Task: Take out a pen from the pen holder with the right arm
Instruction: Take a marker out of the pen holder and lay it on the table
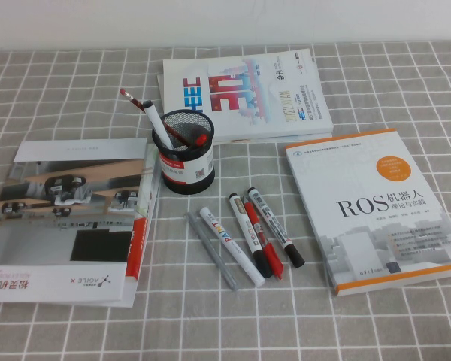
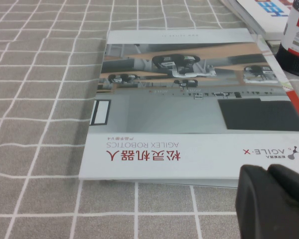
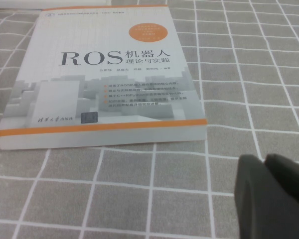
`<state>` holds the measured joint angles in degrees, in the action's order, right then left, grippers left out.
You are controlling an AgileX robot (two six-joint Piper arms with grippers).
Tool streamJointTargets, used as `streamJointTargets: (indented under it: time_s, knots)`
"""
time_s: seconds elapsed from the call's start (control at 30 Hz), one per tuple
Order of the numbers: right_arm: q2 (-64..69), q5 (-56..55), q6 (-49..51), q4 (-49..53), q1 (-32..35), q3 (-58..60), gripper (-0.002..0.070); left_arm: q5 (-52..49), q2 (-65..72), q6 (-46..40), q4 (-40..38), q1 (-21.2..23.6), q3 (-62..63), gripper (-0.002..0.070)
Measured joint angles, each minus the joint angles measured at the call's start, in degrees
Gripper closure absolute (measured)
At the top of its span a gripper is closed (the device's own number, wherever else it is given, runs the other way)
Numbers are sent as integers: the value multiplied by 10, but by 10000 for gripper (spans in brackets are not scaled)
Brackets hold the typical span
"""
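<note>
Since the right gripper [image 3: 265, 162] hung closed near the ROS book [image 3: 114, 99] and the left gripper [image 2: 267, 172] closed by the manual [image 2: 189, 114], reaching unopened might tip the holder [image 1: 184, 162].

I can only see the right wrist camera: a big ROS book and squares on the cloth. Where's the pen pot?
Observer: The black mesh pen holder stands left of your ROS book, further back on the cloth.
Operator: Are there pens in it?
Observer: Yes, a white pen leans out of it toward the robot's left.
Operator: Is anything in the way?
Observer: Several loose pens lie on the cloth between holder and book. Your right gripper, shut, hovers over the cloth by the book's near edge. The left gripper is by the near edge of the AgileX booklet, left of the holder.
</note>
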<state>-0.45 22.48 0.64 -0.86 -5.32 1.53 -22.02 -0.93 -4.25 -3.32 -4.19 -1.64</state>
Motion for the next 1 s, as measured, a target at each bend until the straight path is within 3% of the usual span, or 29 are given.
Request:
streamJointTargets:
  time_s: [0.83, 1.0]
  knots:
    - [0, -1, 0, 0, 0, 0, 689, 0, 0, 0, 0, 0, 0, 678]
    - [0, -58, 0, -17, 0, 0, 689, 0, 0, 0, 0, 0, 0, 678]
